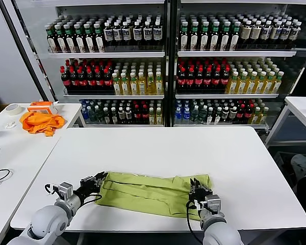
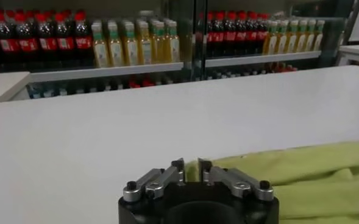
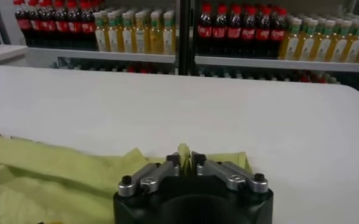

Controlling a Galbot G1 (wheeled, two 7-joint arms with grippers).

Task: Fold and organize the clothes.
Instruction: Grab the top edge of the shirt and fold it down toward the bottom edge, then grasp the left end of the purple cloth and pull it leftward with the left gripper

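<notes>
One T-shirt [image 1: 150,194], two opening grippers.

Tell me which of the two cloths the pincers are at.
The lime-green T-shirt on the near table, with left pincer and right pincer opening at its ends; the orange cloth lies untouched.

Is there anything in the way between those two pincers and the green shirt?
Nothing visible. The left pincer is opening at one end of the green shirt, and the right pincer is opening at the other end.

Left hand [image 2: 191,170] opening at lime-green T-shirt [image 2: 301,182] edge, white table [image 2: 167,115], bottle shelves [image 2: 136,45] behind.
</notes>
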